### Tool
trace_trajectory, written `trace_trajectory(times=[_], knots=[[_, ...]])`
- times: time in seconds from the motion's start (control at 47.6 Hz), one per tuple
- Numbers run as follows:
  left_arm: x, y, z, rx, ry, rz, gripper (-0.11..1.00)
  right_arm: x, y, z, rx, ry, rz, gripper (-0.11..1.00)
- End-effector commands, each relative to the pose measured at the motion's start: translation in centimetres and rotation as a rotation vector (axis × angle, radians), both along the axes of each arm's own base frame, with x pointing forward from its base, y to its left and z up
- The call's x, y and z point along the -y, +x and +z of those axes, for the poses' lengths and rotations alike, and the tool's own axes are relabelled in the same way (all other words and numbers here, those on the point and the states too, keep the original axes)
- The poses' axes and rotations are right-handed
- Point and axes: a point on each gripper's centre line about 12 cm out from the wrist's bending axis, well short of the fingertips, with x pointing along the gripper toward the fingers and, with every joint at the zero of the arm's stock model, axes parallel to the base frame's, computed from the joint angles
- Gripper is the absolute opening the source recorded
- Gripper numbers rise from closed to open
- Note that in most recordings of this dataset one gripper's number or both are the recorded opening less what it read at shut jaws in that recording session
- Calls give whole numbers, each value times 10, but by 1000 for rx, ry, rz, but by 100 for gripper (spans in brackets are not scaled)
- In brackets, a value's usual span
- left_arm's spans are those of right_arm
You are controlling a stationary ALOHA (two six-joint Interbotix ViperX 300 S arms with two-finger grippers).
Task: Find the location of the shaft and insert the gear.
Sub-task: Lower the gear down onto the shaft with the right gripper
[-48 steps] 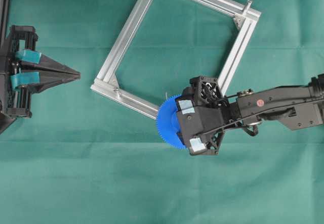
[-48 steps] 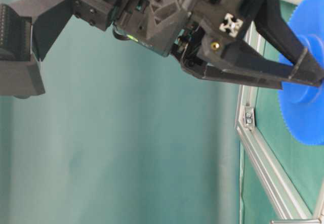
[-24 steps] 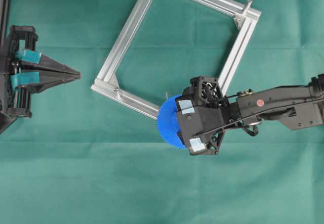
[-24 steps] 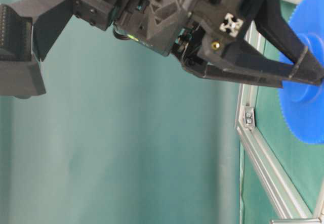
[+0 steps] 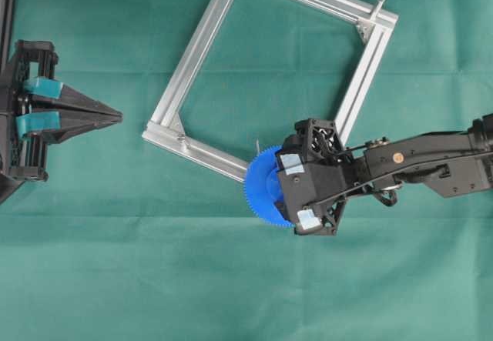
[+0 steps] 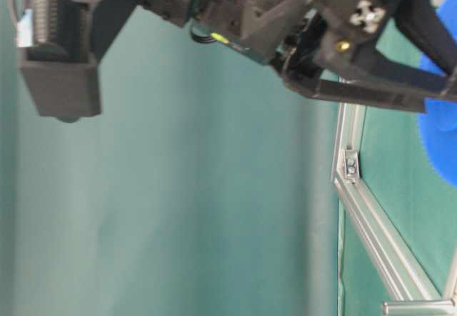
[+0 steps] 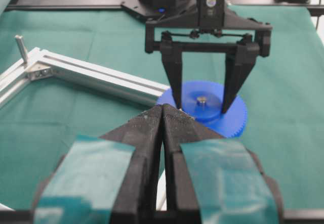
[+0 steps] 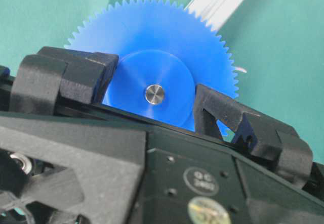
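The blue gear [image 5: 260,191] lies flat at the aluminium frame's [image 5: 199,45] near corner. The shaft's silver end [image 8: 155,94] shows in the hub's centre hole, and also in the left wrist view [image 7: 202,100]. A pale wire loop [image 8: 241,70] shows at the gear's edge. My right gripper [image 8: 152,90] reaches down over the gear. Its fingers [image 7: 174,85] stand on either side of the raised hub and touch it. My left gripper [image 5: 115,114] is shut and empty at the far left, pointing at the gear.
A bare silver peg [image 5: 379,7] stands on the frame's far right corner and also shows in the left wrist view [image 7: 21,48]. The right arm [image 5: 416,164] stretches in from the right. Green cloth [image 5: 154,279] covers the table.
My right gripper and the gear have shifted a little to the right. The frame's near-left corner has been nudged slightly right. The left gripper has not moved.
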Motion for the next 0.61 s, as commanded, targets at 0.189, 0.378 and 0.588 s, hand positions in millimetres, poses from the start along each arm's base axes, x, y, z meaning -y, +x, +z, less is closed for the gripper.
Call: trace_trajectory(times=[0.189,0.378,0.588], knots=[[1,3,11,31,-6,-3,1,0,4,-2,14,7,-1,68],[2,3,11,31,-7,-6,1,0,5,-2,22,7,2,68],[2,3,11,31,-6,-8,1,0,5,-1,27,8,3,68]])
